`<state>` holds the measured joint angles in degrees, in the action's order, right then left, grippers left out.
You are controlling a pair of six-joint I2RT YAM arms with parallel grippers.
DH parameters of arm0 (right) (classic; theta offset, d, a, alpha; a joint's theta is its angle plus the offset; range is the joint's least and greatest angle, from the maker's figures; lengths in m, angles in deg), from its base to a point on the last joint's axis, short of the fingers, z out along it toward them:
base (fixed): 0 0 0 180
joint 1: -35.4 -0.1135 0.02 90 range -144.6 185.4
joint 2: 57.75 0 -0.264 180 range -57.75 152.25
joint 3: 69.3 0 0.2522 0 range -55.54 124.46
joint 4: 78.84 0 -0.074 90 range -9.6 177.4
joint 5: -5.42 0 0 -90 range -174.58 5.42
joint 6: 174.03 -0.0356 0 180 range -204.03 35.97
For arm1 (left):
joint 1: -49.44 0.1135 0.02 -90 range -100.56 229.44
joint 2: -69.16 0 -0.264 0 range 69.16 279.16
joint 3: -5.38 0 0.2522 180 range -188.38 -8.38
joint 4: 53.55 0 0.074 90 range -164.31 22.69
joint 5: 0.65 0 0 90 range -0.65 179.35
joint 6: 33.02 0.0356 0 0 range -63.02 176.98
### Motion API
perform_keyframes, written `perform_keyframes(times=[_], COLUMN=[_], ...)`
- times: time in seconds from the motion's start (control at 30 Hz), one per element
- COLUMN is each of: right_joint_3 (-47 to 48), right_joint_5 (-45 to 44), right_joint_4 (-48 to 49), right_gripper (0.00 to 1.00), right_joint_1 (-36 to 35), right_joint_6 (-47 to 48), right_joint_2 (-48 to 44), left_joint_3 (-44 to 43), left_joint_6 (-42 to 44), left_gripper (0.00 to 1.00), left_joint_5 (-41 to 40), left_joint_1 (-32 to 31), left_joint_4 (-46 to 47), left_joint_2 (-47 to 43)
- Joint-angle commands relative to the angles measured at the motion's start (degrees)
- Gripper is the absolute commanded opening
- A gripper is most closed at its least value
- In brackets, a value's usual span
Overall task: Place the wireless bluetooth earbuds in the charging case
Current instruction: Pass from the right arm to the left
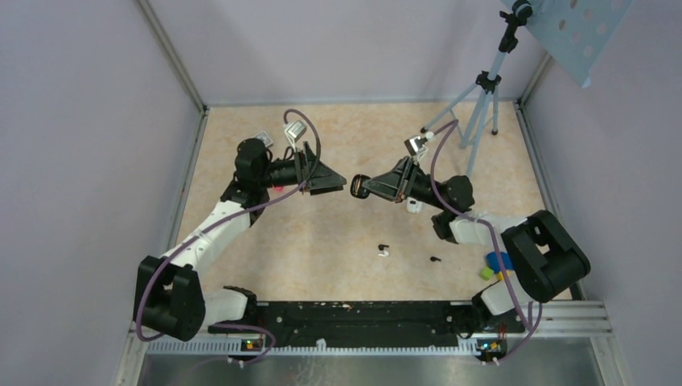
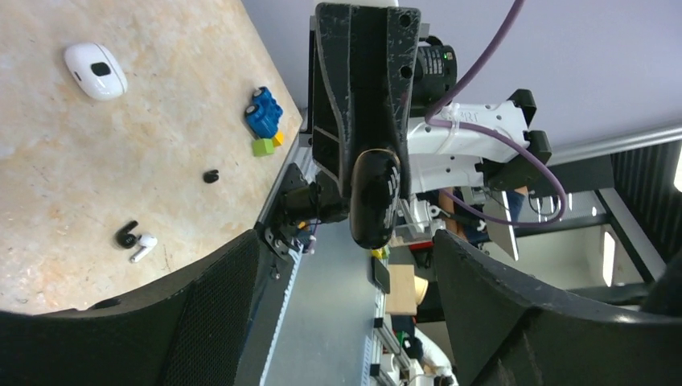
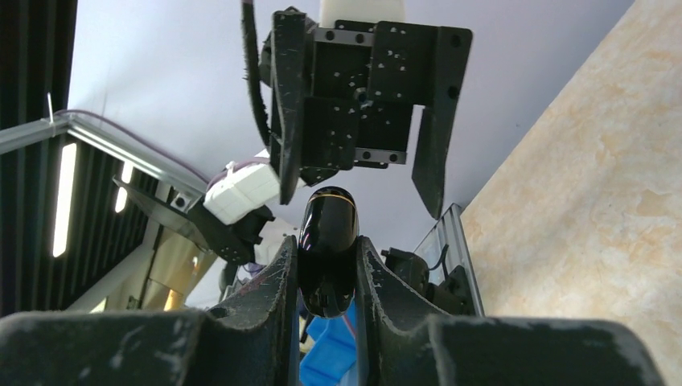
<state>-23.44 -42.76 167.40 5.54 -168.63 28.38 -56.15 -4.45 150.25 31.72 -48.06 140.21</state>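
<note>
The right gripper [image 1: 363,187] was raised above the middle of the table [image 1: 338,241] with its jaws clamped on a glossy black charging case [image 2: 375,193]. It gripped the case by its lower part, and the rounded upper end stuck out past the fingertips towards the other arm. The lid was down. The left gripper [image 1: 336,184] faced it at about the same height, just beside the case but not touching. Its jaws were spread wide with nothing between them, and the case lined up with the gap. The earbuds all lay loose on the table, nearer the arm bases than the grippers. A black earbud [image 2: 125,236] and a white earbud [image 2: 142,248] sat close together, seemingly touching, and a second black earbud [image 2: 211,176] lay alone a little way off towards the right arm. A white charging case [image 2: 95,70] with a dark patch on its face rested flat on the table below the right wrist, well apart from the earbuds. A blue toy car [image 2: 263,112], a green block [image 2: 262,147] and a yellow one sat clustered near the table's right edge by the right arm's base. A tripod [image 1: 480,104] stood in the far right corner.
</note>
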Motion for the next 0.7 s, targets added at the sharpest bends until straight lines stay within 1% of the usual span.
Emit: perform_keyframes(times=[0.0,0.07,0.1,0.17,0.3,0.4,0.47,0.57,0.67], right_joint_3=[2.6,2.6,2.5,2.4,2.5,2.8,2.8,2.6,2.5], right_joint_5=[1.3,1.3,1.2,1.0,1.0,1.2,1.3,1.3,1.3], right_joint_4=[-2.1,-2.7,-2.6,-2.1,-0.7,-1.0,-1.2,-1.1,-1.0], right_gripper=[0.0,0.0,0.0,0.0,0.0,0.0,0.0,0.0,0.0], right_joint_1=[-0.8,-0.9,-0.9,-0.9,-1.0,-1.0,-1.0,-1.0,-1.0], right_joint_6=[3.9,4.1,3.9,3.5,2.4,2.6,2.6,2.5,2.4], right_joint_2=[-4.4,-4.6,-4.6,-4.3,-3.9,-4.1,-4.3,-4.3,-4.3], left_joint_3=[-1.5,-0.1,0.3,0.3,-1.2,-3.1,-2.5,-2.2,-2.1], left_joint_6=[-4.9,-9.8,-11.7,-12.7,-10.7,-6.2,-6.2,-7.4,-8.3], left_gripper=[0.79,0.72,0.71,0.67,0.67,0.66,0.62,0.55,0.52], left_joint_5=[4.5,5.0,5.1,4.9,4.4,3.3,2.5,2.1,2.1], left_joint_1=[0.1,-0.2,-0.6,-1.3,-3.9,-6.1,-6.2,-6.3,-6.3], left_joint_4=[9.4,16.5,19.2,21.0,19.5,12.5,13.2,14.9,16.3], left_joint_2=[0.0,0.6,1.0,1.6,2.1,2.3,2.1,2.6,3.1])
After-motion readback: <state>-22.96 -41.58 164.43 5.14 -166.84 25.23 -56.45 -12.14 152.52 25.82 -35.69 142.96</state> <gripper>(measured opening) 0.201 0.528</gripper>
